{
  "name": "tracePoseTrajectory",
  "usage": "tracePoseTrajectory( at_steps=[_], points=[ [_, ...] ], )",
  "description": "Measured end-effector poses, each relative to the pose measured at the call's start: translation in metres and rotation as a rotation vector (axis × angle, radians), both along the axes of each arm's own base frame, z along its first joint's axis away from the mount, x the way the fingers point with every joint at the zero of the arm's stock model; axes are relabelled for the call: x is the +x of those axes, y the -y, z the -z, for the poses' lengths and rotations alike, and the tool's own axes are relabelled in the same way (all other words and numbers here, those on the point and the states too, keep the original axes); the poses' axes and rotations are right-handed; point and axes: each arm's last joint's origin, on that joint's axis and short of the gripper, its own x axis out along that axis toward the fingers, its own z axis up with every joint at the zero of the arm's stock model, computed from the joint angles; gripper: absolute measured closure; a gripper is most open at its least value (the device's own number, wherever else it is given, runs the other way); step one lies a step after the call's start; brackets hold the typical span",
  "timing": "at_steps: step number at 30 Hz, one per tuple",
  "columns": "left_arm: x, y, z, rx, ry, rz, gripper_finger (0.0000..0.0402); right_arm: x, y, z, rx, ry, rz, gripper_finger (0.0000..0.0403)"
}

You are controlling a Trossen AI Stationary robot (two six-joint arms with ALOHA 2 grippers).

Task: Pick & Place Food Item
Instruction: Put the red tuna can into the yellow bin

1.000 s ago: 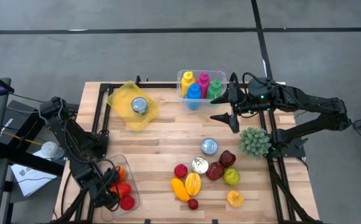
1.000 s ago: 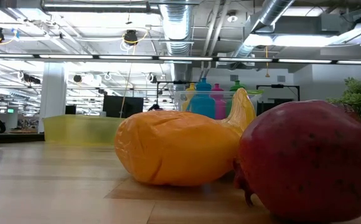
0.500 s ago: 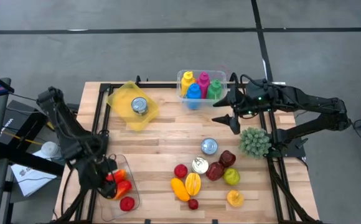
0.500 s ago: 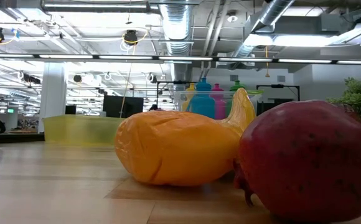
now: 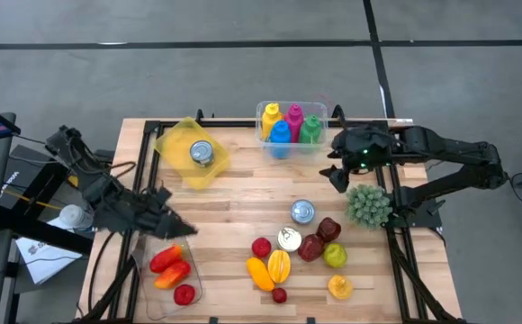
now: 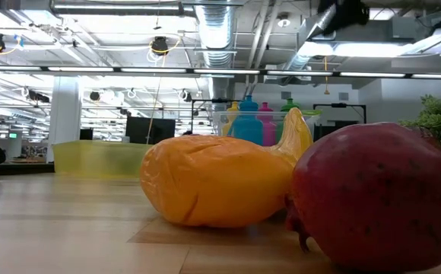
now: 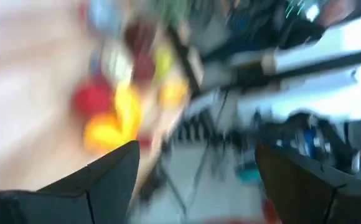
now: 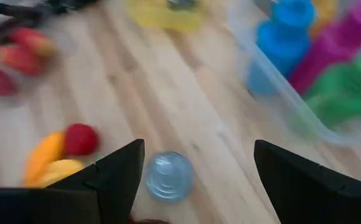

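Your left gripper point(image 5: 175, 227) has its fingers point(image 7: 115, 174) apart with nothing between them, hovering high up near the far edge of the clear tray point(image 5: 196, 281) at the counter's point(image 5: 234, 193) near-left corner. That tray holds two red peppers point(image 5: 169, 266) and a small red fruit point(image 5: 184, 293).

Your right gripper point(image 5: 335, 171) also has its fingers point(image 8: 121, 171) spread and empty, up over the counter's right side, beside the clear bin of colored bottles point(image 5: 290, 126) and just short of the green plant point(image 5: 368, 205). In its wrist view you see a silver can point(image 8: 168, 175) below and ahead of the fingers.

The loose food pile sits near-right of centre: silver can point(image 5: 302, 211), a second can point(image 5: 289, 238), a pomegranate point(image 5: 328, 229), a dark red fruit point(image 5: 311, 247), a green fruit point(image 5: 335, 256), a red apple point(image 5: 261, 247), an orange squash point(image 5: 260, 274), a yellow-orange fruit point(image 5: 279, 265), a small red fruit point(image 5: 279, 294) and a yellow fruit point(image 5: 339, 287). All well apart from both grippers.

At far left a yellow tray point(image 5: 192, 153) holds another can point(image 5: 202, 154).

The low view is filled by the squash point(image 6: 217, 183) touching the pomegranate point(image 6: 376, 198).
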Motion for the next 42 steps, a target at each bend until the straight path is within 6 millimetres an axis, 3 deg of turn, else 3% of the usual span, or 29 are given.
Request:
tracePoseTrajectory(
  at_steps=[4,9,16,27,34,38,42],
  points=[
    [0.012,-0.01,-0.009,0.197,0.108,-0.097,0.0093,0.005,0.0,0.037,0.012,-0.092,-0.004,0.0106],
    [0.021,-0.021,-0.014,0.28,0.143,-0.149,0.0093,0.017,-0.002,0.091,0.039,-0.085,-0.115,0.0106],
    [0.024,-0.027,-0.014,0.299,0.137,-0.179,0.0093,0.024,0.002,0.136,0.062,-0.159,-0.055,0.0106],
    [0.024,-0.027,-0.014,0.299,0.135,-0.182,0.0092,0.06,0.01,0.208,0.069,-0.441,0.001,0.0106],
    [0.024,-0.027,-0.014,0.3,0.135,-0.181,0.0092,0.073,0.01,0.216,0.082,-0.426,-0.008,0.011],
    [0.024,-0.027,-0.014,0.301,0.133,-0.181,0.0092,0.075,0.01,0.202,0.076,-0.395,-0.017,0.012],
    [0.024,-0.027,-0.014,0.301,0.133,-0.181,0.0092,0.079,0.009,0.171,0.055,-0.265,-0.034,0.0121]
  ],
)
